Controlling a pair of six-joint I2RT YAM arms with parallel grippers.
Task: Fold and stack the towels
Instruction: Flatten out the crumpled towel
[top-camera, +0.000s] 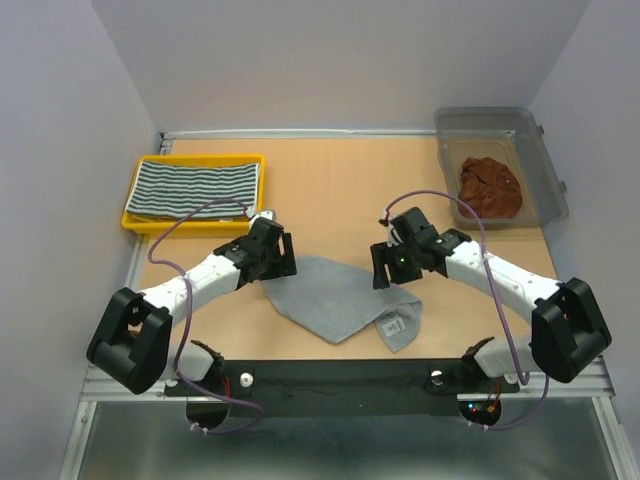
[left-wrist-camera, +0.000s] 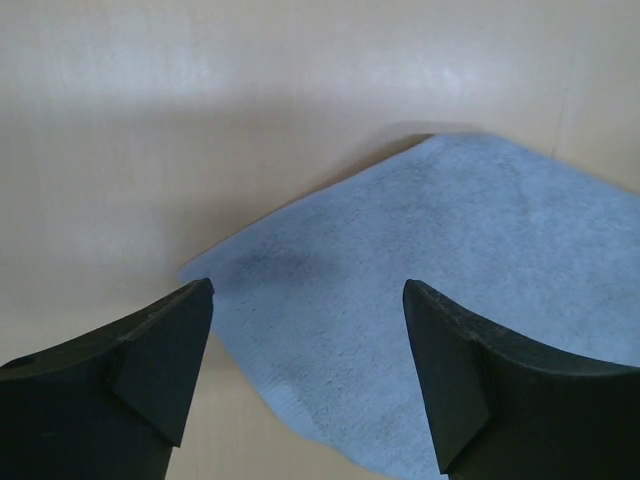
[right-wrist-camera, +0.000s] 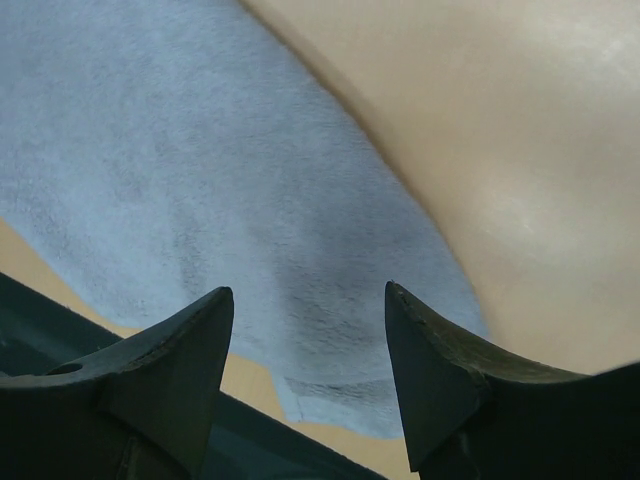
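A plain grey towel (top-camera: 340, 298) lies spread and skewed on the table between the arms, its white label near the front right corner. My left gripper (top-camera: 280, 262) hovers open over its left corner (left-wrist-camera: 300, 300), nothing between the fingers. Over the towel's right side (right-wrist-camera: 250, 200) my right gripper (top-camera: 385, 268) stands open and empty too. A black-white striped towel (top-camera: 195, 187) lies folded in the yellow tray (top-camera: 135, 212) at the back left. A rust-brown towel (top-camera: 490, 186) sits crumpled in the clear bin (top-camera: 540, 170) at the back right.
The black rail (top-camera: 330, 375) with both arm bases runs along the near table edge; it shows as a dark strip (right-wrist-camera: 60, 320) in the right wrist view. Purple cables loop over both arms. Bare wooden tabletop (top-camera: 340, 190) lies behind the grey towel.
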